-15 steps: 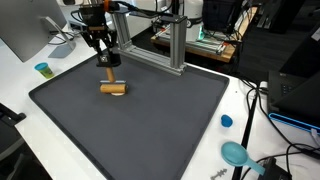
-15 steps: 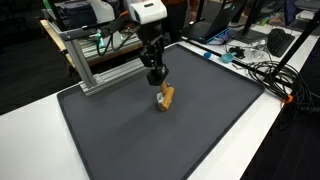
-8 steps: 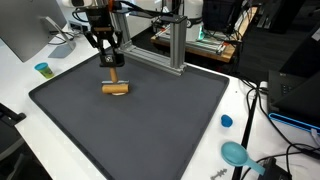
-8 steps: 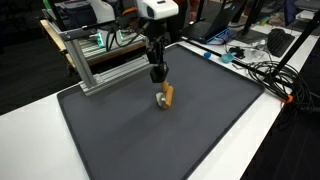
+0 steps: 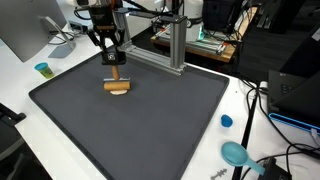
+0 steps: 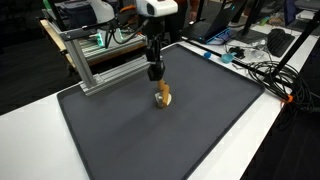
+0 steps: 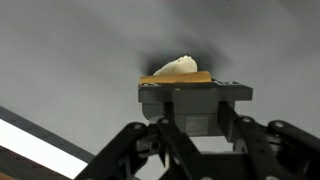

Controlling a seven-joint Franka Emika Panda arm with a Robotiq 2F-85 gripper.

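Note:
My gripper (image 5: 112, 54) hangs over the far left part of a dark grey mat (image 5: 150, 125); it also shows in an exterior view (image 6: 155, 71). In the wrist view the gripper (image 7: 195, 118) is partly open around the roller's handle, above a grey block (image 7: 195, 98) with an orange strip along its far edge. A cream rounded piece (image 7: 178, 66) shows just beyond the block. In both exterior views a tan-orange roller rests on the cream piece right under the fingertips, with a thin stem rising toward them. The stem is part of the handle I hold.
An aluminium frame (image 5: 176, 45) (image 6: 95, 62) stands behind the mat. A blue cup (image 5: 42, 69) sits on the white table left of the mat. A blue cap (image 5: 226, 121) and a teal round thing (image 5: 236, 153) lie at the right. Cables (image 6: 262, 70) run beside the mat.
The gripper has shifted slightly sideways over the mat. The tan-orange piece below has shifted slightly with it.

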